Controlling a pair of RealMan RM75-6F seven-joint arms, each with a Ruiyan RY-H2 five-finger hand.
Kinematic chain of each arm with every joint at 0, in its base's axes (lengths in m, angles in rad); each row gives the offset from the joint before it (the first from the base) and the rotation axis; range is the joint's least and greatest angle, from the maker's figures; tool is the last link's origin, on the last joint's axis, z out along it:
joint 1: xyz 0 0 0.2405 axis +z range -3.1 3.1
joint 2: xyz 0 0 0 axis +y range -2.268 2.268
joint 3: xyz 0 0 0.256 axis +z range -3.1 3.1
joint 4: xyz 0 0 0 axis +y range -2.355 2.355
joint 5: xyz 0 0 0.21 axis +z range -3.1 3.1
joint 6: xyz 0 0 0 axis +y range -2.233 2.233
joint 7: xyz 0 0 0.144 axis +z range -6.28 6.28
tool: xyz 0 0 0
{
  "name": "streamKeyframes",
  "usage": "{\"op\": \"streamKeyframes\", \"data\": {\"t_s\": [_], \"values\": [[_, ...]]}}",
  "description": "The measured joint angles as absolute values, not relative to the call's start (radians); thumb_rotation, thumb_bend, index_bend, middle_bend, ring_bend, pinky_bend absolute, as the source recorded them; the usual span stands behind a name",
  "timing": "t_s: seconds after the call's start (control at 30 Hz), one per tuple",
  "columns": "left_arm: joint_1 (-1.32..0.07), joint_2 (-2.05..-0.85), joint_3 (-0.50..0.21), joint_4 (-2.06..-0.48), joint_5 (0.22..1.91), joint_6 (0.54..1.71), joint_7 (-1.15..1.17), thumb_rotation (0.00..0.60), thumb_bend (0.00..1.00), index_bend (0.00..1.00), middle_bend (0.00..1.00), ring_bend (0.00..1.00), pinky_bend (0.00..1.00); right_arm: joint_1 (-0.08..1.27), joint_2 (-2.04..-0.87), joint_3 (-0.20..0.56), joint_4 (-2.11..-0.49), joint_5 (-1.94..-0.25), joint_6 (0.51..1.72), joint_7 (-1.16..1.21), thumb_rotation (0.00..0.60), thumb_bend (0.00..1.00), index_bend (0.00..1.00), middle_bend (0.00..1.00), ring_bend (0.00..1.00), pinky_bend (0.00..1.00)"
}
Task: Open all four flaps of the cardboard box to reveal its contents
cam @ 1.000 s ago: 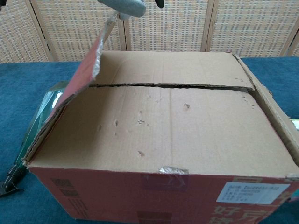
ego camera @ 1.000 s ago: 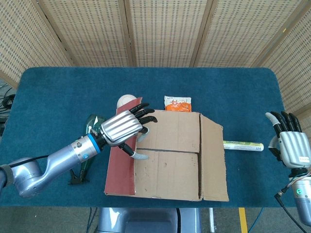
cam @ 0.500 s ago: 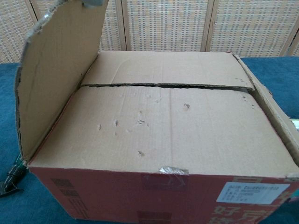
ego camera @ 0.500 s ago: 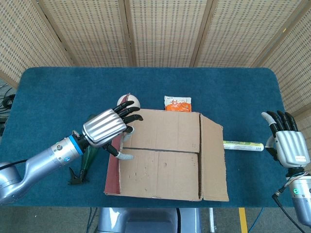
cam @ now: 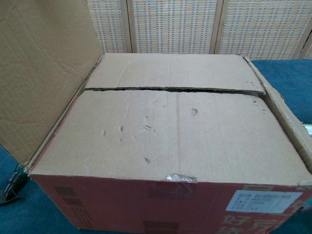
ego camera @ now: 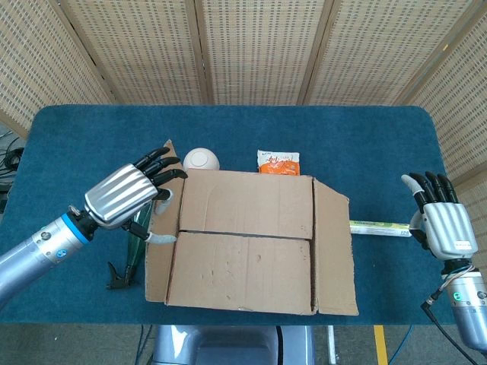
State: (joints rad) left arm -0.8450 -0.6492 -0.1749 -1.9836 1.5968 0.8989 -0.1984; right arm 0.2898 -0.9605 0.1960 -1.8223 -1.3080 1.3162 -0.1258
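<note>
So the left hand [ego camera: 125,196], fingers spread and holding nothing, has swung the left flap [cam: 41,73] of the cardboard box [ego camera: 251,243] mid-counter partly outward, right hand [ego camera: 443,226] idle and empty, three flaps to go.

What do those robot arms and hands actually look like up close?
Each arm is a smooth silver tube. The left hand and right hand have ribbed silver backs and black fingers. A blue ring sits at the left wrist, and a black cable hangs near the right wrist.
</note>
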Motion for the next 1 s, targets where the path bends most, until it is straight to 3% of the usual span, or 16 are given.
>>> {"op": "streamKeyframes", "data": {"t_s": [0.4,0.73,0.87,1.0], "values": [[-0.729,-0.554,-0.118,-1.965,1.661,0.959,-0.245,0.212,0.03,0.66,0.23,0.10,0.00,0.301,-0.971,0.196,-1.834,-1.305,1.309,-0.146,0.600,1.00,0.11,0.11,0.00,0.00],[-0.674,-0.549,-0.069,-1.938,1.669,0.926,-0.270,0.210,0.03,0.66,0.23,0.11,0.00,0.294,-0.969,0.191,-1.848,-1.310,1.323,-0.154,0.600,1.00,0.11,0.11,0.00,0.00],[-0.667,-0.581,-0.065,-1.926,1.655,0.913,-0.265,0.211,0.04,0.50,0.21,0.11,0.00,0.289,-0.968,0.187,-1.850,-1.311,1.328,-0.152,0.600,1.00,0.11,0.11,0.00,0.00],[-0.661,-0.628,-0.073,-1.915,1.627,0.921,-0.210,0.307,0.07,0.28,0.12,0.08,0.00,0.282,-0.970,0.183,-1.845,-1.312,1.332,-0.143,0.600,1.00,0.11,0.11,0.00,0.00]]}}
